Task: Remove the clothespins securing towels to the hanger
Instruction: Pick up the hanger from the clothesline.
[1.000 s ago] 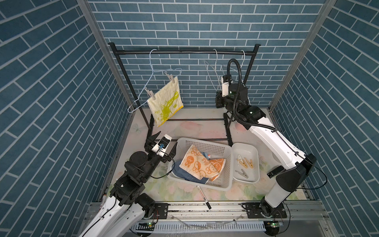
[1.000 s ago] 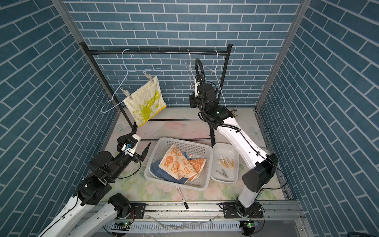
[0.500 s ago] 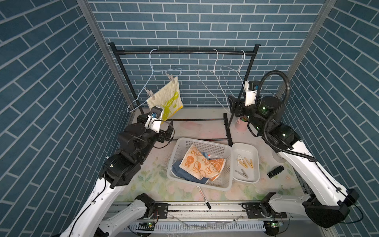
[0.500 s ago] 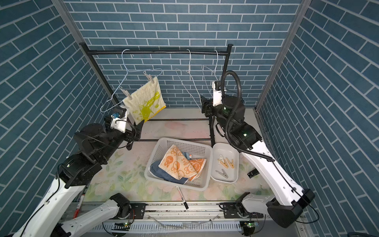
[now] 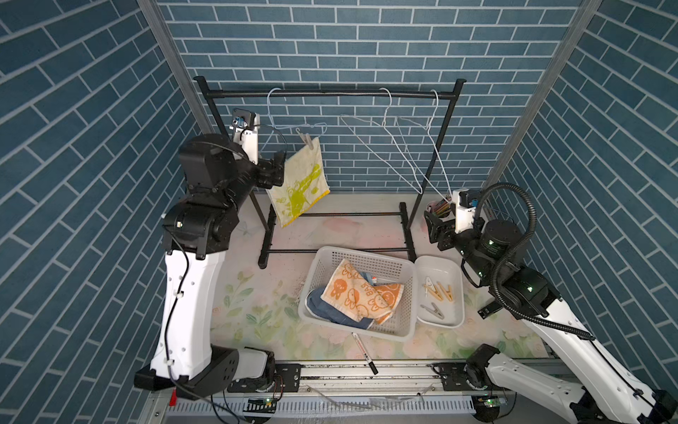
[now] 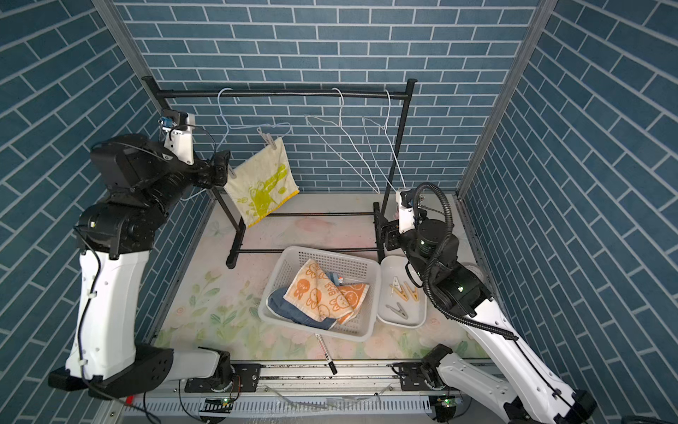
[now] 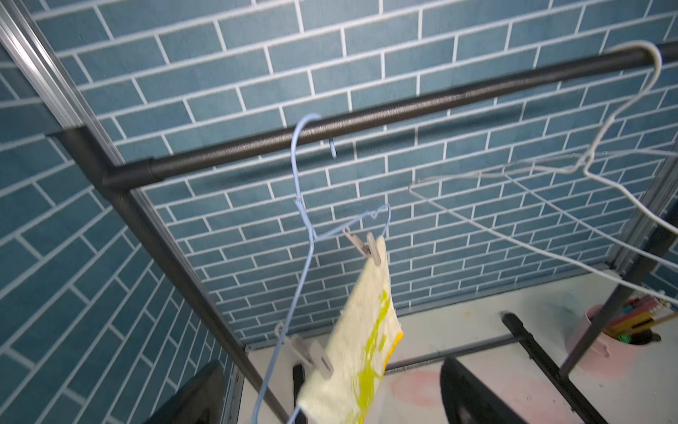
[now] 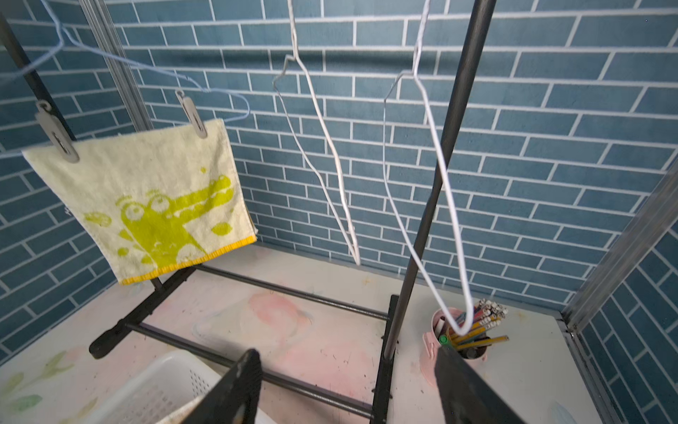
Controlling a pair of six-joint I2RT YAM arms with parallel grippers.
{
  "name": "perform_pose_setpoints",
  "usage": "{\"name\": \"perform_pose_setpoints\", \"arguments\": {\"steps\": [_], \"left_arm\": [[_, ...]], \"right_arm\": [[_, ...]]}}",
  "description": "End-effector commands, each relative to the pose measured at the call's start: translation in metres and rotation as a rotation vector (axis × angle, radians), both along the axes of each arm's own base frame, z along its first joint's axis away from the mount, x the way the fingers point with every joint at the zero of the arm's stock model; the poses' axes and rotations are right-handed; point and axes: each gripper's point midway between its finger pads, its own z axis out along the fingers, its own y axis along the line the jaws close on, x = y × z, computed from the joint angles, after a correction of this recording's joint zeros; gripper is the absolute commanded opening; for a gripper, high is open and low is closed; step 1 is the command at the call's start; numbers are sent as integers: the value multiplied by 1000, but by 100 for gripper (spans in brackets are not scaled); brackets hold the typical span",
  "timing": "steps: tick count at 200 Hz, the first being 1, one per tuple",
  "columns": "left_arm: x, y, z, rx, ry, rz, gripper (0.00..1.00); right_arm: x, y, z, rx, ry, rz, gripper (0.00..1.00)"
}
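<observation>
A pale yellow towel hangs from a blue wire hanger, held by two grey clothespins. My left gripper is raised at the towel's lower pinned corner, open. In the left wrist view that lower pin lies between the spread fingers, apart from both. My right gripper is raised beside the rack's right post, open and empty. Orange and blue towels lie in the basket. Several loose clothespins lie in the small tray.
Two bare white hangers hang on the black rack rail. A pink pencil cup stands behind the right post. A marker pen lies in front of the basket, and a small black object lies right of the tray.
The left arm has risen from beside the basket up to the yellow towel. The right arm has swung across from the white hangers to the right post.
</observation>
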Motion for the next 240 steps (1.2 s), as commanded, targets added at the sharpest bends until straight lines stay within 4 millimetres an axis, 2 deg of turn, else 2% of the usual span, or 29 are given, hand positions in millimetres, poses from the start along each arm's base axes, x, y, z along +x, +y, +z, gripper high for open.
{"name": "perform_pose_setpoints", "arguments": {"steps": [1, 37, 74, 91, 115, 149, 162, 196, 230, 240], "left_arm": [[14, 1, -16, 10, 102, -47, 93], [50, 8, -30, -52, 183, -102, 93], [73, 9, -61, -64, 272, -123, 89], [80, 14, -71, -68, 298, -106, 80], [84, 14, -79, -80, 323, -111, 58], [82, 8, -76, -102, 319, -148, 31], [80, 3, -76, -123, 322, -172, 24], [78, -13, -70, -204, 307, -249, 16], [77, -20, -49, -280, 247, -283, 1], [76, -19, -41, -294, 220, -278, 0]], "right_arm": [[-2, -6, -15, 0, 35, -21, 75], [-1, -5, -27, -2, 59, -23, 75], [0, -6, -33, -18, 77, -30, 75], [0, -5, -36, -20, 84, -30, 75], [0, -5, -37, -20, 88, -31, 75], [3, -3, -40, -24, 95, -29, 75], [3, -2, -40, -23, 97, -27, 75], [5, 1, -43, -26, 103, -20, 75], [5, 1, -43, -26, 103, -21, 75], [4, 0, -43, -26, 102, -21, 75]]}}
